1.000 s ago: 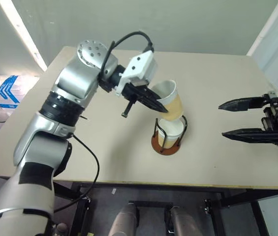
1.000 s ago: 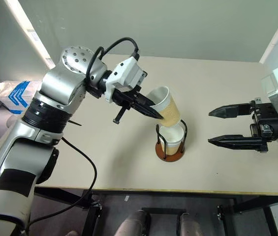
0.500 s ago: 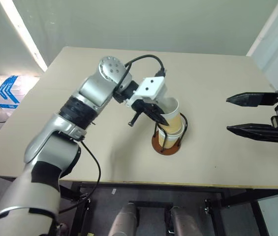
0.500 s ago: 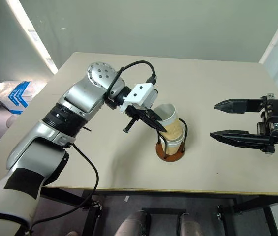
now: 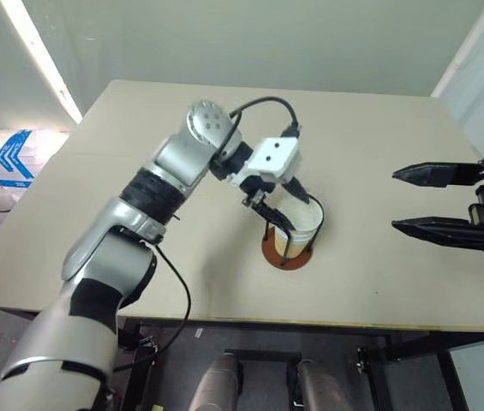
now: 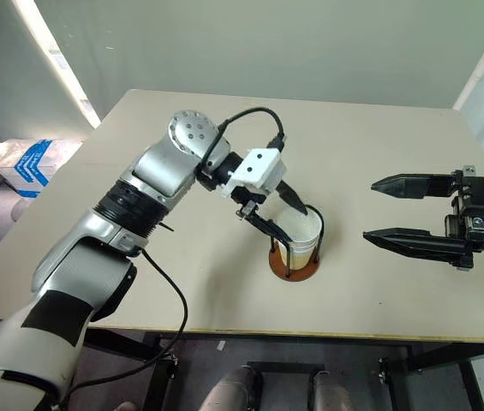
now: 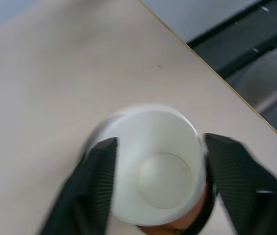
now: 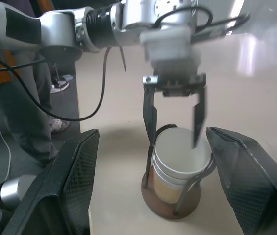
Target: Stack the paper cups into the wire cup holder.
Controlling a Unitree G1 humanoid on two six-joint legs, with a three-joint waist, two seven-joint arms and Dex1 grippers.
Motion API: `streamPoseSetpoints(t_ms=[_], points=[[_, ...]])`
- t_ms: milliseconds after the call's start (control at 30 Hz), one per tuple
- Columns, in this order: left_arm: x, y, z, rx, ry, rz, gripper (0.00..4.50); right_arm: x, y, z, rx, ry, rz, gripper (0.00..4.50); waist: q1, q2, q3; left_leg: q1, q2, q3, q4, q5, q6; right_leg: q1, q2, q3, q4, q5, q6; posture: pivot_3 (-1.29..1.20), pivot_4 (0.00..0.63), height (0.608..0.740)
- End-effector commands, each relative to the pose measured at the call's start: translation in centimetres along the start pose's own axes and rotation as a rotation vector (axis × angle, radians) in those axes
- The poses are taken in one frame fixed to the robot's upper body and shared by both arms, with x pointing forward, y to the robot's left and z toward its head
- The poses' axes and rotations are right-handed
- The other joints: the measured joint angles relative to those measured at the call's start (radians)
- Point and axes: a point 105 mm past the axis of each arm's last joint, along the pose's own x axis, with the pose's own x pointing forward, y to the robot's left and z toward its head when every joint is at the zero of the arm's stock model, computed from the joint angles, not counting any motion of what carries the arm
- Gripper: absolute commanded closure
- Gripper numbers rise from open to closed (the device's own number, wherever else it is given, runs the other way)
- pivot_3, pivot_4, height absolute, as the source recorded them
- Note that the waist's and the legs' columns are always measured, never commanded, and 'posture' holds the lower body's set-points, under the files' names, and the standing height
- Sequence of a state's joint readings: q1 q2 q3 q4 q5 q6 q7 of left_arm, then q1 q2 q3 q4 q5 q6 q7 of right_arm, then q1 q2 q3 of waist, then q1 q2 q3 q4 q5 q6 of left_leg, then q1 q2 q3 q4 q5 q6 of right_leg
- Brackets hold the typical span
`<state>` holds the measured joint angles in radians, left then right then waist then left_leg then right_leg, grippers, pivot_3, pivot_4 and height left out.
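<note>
The paper cups [image 6: 302, 228] sit nested one inside another in the wire cup holder [image 5: 283, 256], which stands mid-table on its reddish-brown disc. My left gripper [image 6: 282, 213] hangs just above the stack, open, with one black finger on each side of the top cup's rim. In the left wrist view the top cup's white inside [image 7: 153, 164] lies between the fingers [image 7: 97, 188]. The right wrist view shows the stacked cups [image 8: 180, 164] inside the black wire loops. My right gripper [image 5: 396, 199] hovers open off to the right, holding nothing.
The tan table [image 5: 139, 214] has a front edge close to the holder, with a black frame below it. A pale wall runs behind the table. A blue-and-white bag [image 5: 14, 158] lies on the floor at the far left.
My left gripper carried the tilted cup down into the holder and let go of it. The cup now sits nested and upright. The right gripper shifted slightly to the right.
</note>
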<state>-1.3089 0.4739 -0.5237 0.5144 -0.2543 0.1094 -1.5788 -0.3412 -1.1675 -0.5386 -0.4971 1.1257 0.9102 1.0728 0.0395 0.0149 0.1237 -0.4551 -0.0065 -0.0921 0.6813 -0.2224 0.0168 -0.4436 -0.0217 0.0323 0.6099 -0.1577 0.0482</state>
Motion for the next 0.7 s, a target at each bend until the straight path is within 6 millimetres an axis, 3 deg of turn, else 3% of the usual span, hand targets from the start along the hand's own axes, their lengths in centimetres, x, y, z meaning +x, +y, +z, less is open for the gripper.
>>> streamPoseSetpoints(t_ms=[33,233,433,567,700], points=[[-1.7,0.7,2.6,0.044,-0.044,0.059,0.15,0.2,0.1,-0.1,-0.016,-0.020,0.020,0.80,0.000,0.000,0.000,0.000,0.000,0.000,0.000,0.000,0.000,0.000,0.000,0.000,0.000,0.000,0.000,0.00,0.150,0.740],[-4.0,1.6,4.0,0.028,-0.076,0.218,0.15,0.0,-1.2,-0.2,-0.007,-0.032,0.031,0.80,-0.001,0.000,0.000,0.000,0.000,0.001,0.001,0.000,0.000,0.000,0.000,0.001,0.000,0.000,0.001,0.00,0.150,0.740],[-8.7,1.5,5.1,-0.089,-0.186,0.446,0.15,0.6,-3.2,0.2,-0.034,-0.053,0.056,0.80,-0.009,0.000,0.000,0.001,0.000,0.001,0.000,0.000,0.000,0.000,0.000,0.001,0.000,0.000,0.001,0.00,0.150,0.740],[-11.1,0.7,4.9,-0.182,-0.279,0.588,0.15,1.0,-4.3,0.0,-0.040,-0.063,0.048,0.80,-0.012,0.001,0.000,0.002,0.001,0.002,0.000,0.000,0.000,0.000,0.000,0.001,0.001,0.000,0.000,0.00,0.150,0.740],[-12.9,-0.7,3.4,-0.258,-0.314,0.744,0.15,1.4,-5.6,-0.7,0.001,-0.074,0.001,0.80,-0.010,0.001,0.000,0.003,0.001,0.002,0.000,0.001,-0.001,0.001,0.000,0.000,0.001,0.000,-0.001,0.00,0.150,0.740]])
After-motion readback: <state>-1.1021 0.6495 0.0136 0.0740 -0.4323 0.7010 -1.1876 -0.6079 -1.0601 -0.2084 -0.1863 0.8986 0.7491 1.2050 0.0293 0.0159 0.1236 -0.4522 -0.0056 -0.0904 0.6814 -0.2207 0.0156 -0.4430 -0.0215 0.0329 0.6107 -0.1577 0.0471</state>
